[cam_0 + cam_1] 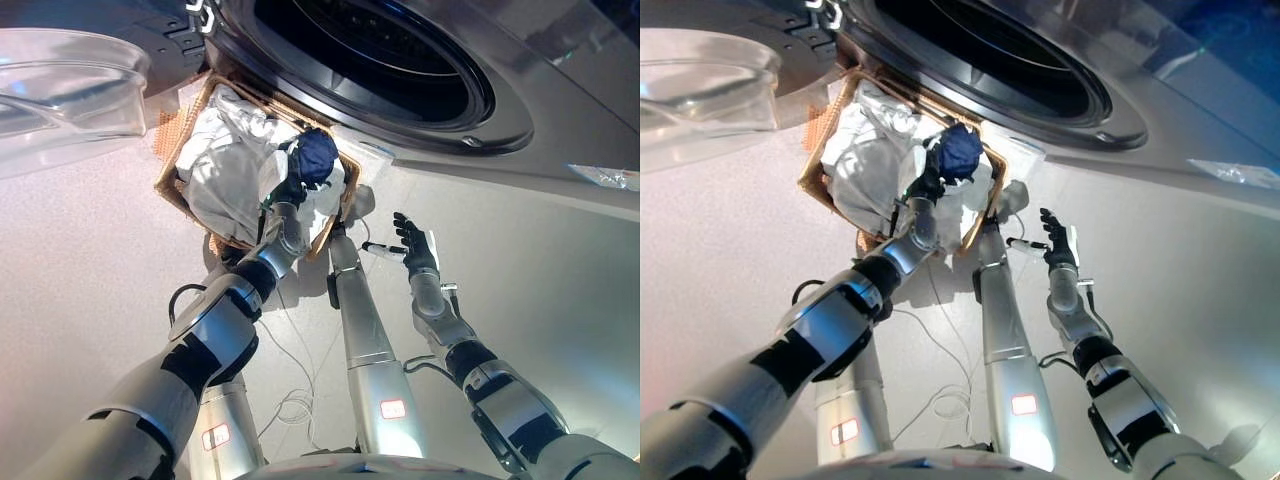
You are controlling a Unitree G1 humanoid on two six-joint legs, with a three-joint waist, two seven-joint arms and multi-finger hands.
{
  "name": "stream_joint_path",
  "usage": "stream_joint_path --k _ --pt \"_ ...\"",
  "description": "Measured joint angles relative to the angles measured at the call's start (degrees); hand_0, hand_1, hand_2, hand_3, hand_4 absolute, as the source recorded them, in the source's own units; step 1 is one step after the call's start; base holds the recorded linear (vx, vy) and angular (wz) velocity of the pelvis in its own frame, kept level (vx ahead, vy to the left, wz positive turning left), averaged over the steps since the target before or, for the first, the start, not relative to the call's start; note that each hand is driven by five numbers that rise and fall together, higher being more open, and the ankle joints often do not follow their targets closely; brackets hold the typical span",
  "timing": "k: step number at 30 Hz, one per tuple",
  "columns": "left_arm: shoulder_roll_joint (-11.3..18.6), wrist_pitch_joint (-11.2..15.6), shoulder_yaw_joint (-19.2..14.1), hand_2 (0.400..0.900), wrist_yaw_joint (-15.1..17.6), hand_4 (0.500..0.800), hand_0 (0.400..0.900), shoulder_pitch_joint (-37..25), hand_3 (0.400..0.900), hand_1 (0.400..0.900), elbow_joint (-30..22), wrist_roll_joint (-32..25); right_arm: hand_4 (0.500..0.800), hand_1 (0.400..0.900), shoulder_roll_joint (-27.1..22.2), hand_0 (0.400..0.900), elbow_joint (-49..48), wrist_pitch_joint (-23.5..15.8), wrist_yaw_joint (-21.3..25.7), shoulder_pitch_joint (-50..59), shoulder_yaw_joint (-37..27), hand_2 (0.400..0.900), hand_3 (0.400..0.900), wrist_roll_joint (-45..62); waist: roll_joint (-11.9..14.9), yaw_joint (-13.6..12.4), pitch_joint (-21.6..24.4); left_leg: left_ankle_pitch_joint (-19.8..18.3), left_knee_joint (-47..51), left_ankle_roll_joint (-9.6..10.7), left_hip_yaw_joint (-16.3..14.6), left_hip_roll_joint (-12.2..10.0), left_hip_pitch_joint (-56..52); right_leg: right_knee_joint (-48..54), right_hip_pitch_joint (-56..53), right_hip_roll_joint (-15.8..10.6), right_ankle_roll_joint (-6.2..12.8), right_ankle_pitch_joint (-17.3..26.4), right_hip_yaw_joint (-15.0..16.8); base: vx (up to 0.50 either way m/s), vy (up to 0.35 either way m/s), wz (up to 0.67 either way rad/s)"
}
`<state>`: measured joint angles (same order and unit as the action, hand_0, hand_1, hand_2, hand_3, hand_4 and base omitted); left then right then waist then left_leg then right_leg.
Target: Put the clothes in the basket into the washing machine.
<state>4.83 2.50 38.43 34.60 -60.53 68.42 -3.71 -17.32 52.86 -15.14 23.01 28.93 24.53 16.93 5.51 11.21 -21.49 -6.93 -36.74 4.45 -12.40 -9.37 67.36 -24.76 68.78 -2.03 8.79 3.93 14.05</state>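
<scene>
We looked down on a woven, tan wicker basket (183, 140) that sat on the pale grey floor (80, 260) just below the round dark opening of the silver-grey front-loading washing machine (400, 60). The basket was heaped with crumpled white clothes (225, 160), which filled it up to the rim and spilled slightly over its near edge. Our left hand (291, 188) reached over the near side of the basket, and its dark fingers were curled round a bunched navy-blue garment (316, 155) that rested on top of the white pile, at the side of the basket nearest the machine's door ring. The blue garment was still at the basket, not inside the drum. Our right hand (415, 245) hung in the air to the right of the basket, apart from it and from the clothes, with its fingers spread and straight and nothing held in them. At the upper left, the machine's clear, rounded glass door (70, 90) stood swung open, just beside the far left corner of the basket. The drum opening above the basket showed dark, and we could not tell whether anything lay within it.
</scene>
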Motion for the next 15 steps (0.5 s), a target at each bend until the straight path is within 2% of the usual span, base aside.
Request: stream_joint_path --k 5,8,11,15 --pt "0.45 -0.41 -0.64 0.900 1.69 0.800 0.900 -1.96 0.900 0.900 0.29 -0.66 0.800 0.900 -0.80 0.900 -1.93 -0.90 1.06 0.01 -0.04 0.900 0.900 0.00 -0.37 0.36 0.38 -1.44 -3.66 0.68 -0.19 -1.84 4.01 -2.66 4.24 1.42 0.03 -0.36 0.22 -0.01 -0.060 -0.21" --pt "2.19 -2.53 -1.03 0.900 5.47 0.800 0.900 -3.68 0.900 0.900 0.39 1.18 0.800 0.900 -1.66 0.900 -4.49 -1.83 1.61 -0.04 -0.09 0.900 0.900 -0.01 -0.41 0.55 0.40 -2.67 -6.66 0.43 -0.26 -3.50 7.05 -4.08 6.87 2.68 0.03 -0.37 0.99 0.00 -0.055 -0.15" --pt "3.48 -3.74 -2.19 0.900 8.48 0.800 0.900 -5.51 0.900 0.900 0.50 2.12 0.800 0.900 -2.20 0.900 -5.79 -2.98 1.89 -0.21 -0.48 0.900 0.900 -0.02 -0.41 0.99 0.40 -3.37 -8.54 0.41 0.11 -3.85 9.12 -5.99 8.93 2.98 0.18 -0.50 1.00 0.00 -0.035 0.05" --pt "3.54 -4.68 -2.22 0.900 9.04 0.800 0.900 -6.60 0.900 0.900 0.62 2.72 0.800 0.900 -2.22 0.900 -5.98 -3.75 2.31 -0.98 -2.20 0.900 0.900 0.04 -0.43 1.16 0.42 -3.74 -10.37 0.25 0.99 -3.82 11.04 -7.47 10.30 2.96 0.16 -1.04 0.59 0.00 -0.004 0.01"
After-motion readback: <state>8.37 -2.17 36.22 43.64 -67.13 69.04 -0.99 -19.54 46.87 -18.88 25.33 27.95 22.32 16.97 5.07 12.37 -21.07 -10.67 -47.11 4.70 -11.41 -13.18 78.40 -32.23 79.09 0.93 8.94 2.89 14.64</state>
